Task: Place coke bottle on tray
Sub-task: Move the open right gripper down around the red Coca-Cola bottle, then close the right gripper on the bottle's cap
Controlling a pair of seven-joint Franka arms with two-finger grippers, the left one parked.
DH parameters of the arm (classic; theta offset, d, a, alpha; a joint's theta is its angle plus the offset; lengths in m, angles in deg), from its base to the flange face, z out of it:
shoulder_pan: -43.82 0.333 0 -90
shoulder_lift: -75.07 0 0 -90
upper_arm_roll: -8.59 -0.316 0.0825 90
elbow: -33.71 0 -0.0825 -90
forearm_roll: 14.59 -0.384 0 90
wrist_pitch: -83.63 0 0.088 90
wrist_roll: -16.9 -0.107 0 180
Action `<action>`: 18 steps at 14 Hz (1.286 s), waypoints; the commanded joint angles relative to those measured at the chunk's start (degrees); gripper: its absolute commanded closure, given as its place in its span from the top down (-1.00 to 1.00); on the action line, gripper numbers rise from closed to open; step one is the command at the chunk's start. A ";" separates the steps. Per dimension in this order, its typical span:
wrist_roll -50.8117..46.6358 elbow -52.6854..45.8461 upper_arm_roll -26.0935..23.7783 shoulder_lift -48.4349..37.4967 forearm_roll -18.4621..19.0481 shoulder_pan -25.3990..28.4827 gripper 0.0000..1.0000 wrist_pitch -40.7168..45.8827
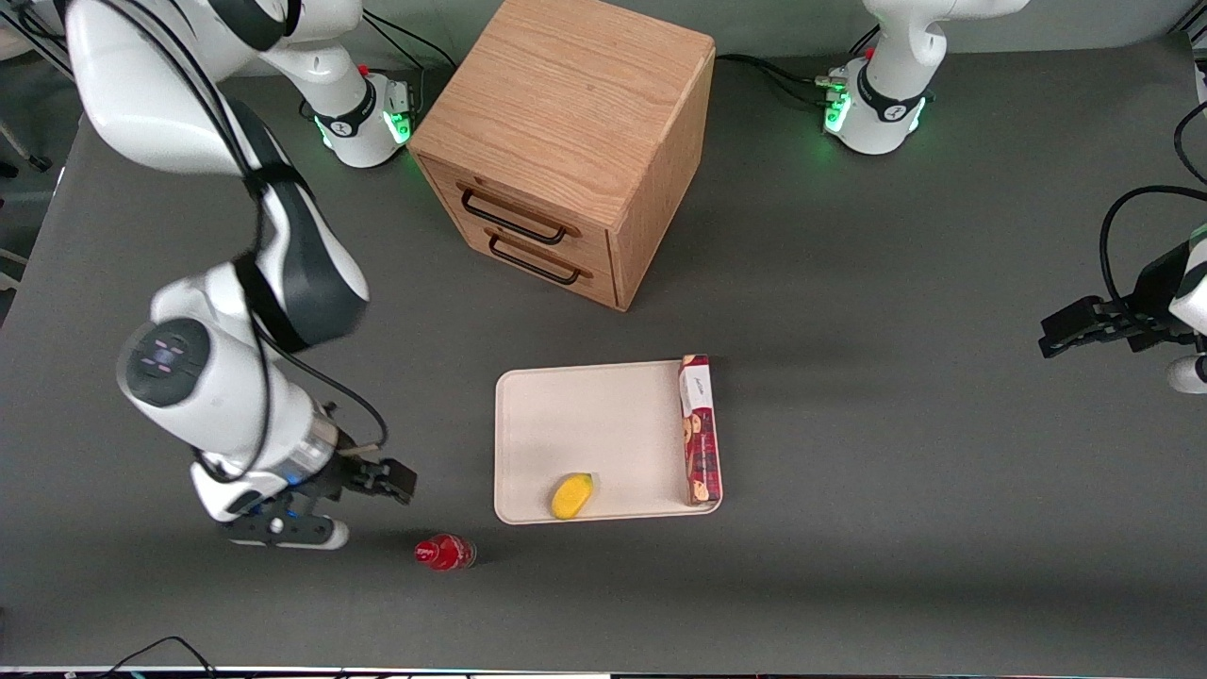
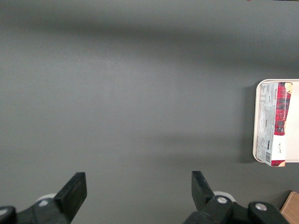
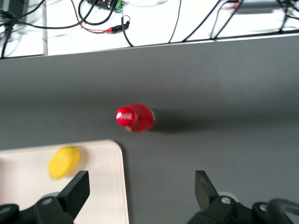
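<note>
The coke bottle stands upright on the dark table near its front edge, nearer the front camera than the tray and toward the working arm's end. Its red cap and label show in the right wrist view. The cream-white tray lies in front of the drawer cabinet, and a corner of it shows in the right wrist view. My right gripper hovers above the table beside the bottle, apart from it. It is open wide and empty.
A yellow fruit lies on the tray's near edge. A long red biscuit box lies along the tray's side toward the parked arm. A wooden drawer cabinet stands at the back. Cables lie past the table's front edge.
</note>
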State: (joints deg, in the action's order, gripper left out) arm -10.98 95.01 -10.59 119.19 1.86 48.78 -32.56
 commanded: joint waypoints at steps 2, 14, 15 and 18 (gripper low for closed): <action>-8.31 -3.82 -0.51 6.50 8.13 2.50 1.00 -6.32; -13.61 -3.73 -0.33 11.78 21.33 3.83 0.57 -13.72; -13.44 -3.82 -0.33 11.69 21.34 3.74 0.57 -13.72; -13.17 -4.26 -0.42 11.60 21.34 3.74 0.42 -13.80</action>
State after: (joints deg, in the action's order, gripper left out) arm -23.28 92.96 -10.68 129.71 21.55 52.12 -46.17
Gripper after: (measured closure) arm 0.233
